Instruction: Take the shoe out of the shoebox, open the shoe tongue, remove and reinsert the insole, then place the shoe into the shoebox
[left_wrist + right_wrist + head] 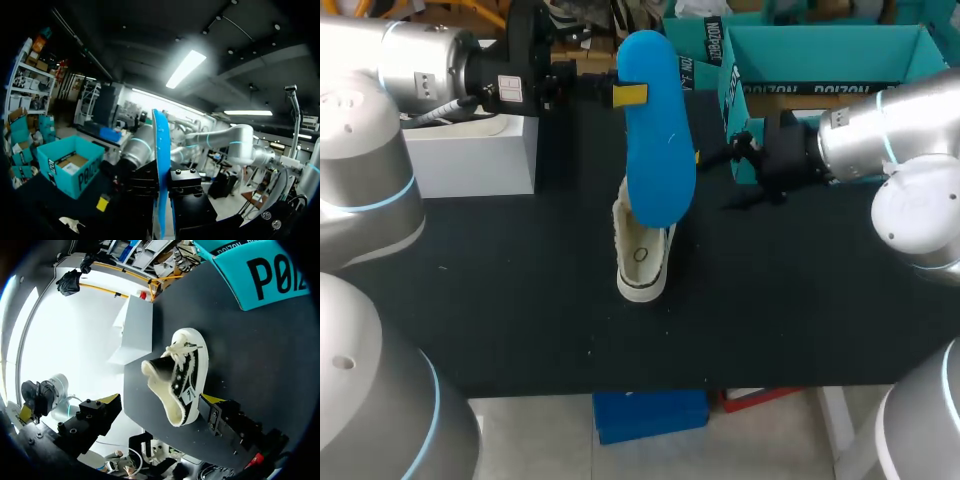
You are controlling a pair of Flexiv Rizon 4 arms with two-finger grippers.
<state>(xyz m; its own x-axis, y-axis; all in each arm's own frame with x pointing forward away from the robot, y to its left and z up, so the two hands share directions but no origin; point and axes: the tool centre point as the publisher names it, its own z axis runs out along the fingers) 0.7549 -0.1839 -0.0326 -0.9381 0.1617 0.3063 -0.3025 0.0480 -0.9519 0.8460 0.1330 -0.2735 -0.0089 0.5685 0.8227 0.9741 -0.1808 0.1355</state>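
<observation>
My left gripper is raised over the table's back and is shut on the heel end of a blue insole, which hangs above the shoe. In the left wrist view the insole shows edge-on between the fingers. A white and black low-top shoe lies on the black table with its mouth open. In the right wrist view the shoe lies just ahead of my right gripper, between its open fingers without touching them. My right gripper hovers to the right of the insole. The teal shoebox stands open at the back right.
A white box stands at the back left under my left arm. More teal boxes stand behind the shoebox. The black table mat has free room in front and to both sides of the shoe.
</observation>
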